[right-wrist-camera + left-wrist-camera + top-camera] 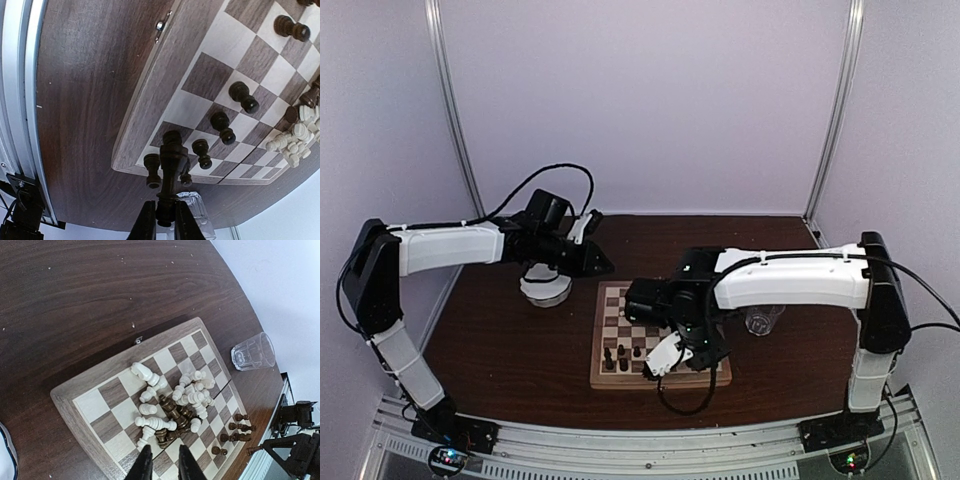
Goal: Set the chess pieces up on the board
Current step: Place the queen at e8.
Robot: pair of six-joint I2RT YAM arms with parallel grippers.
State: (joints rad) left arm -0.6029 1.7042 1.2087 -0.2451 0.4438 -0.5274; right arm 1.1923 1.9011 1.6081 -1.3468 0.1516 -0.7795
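Note:
The board (pixel 603 378) lies mid-table, seen as checked squares in the left wrist view (pixel 95 402) and with its light border in the right wrist view (pixel 150 105). A heap of cream and dark chess pieces (pixel 175 400) lies toppled at its centre. Several dark pawns (pixel 222 127) stand upright along one edge row. My right gripper (pixel 165 216) is shut on the top of a tall dark piece (pixel 171 160), held above the board's corner beside two pawns. My left gripper (pixel 164 460) hovers over the opposite side, jaws slightly apart with nothing between them.
A clear drinking glass (pixel 763 320) stands just off the board's right side, also seen as a tumbler (pixel 254 352). A white bowl (pixel 545 288) sits left of the board under the left arm. The metal rail (pixel 20 100) runs along the table's near edge.

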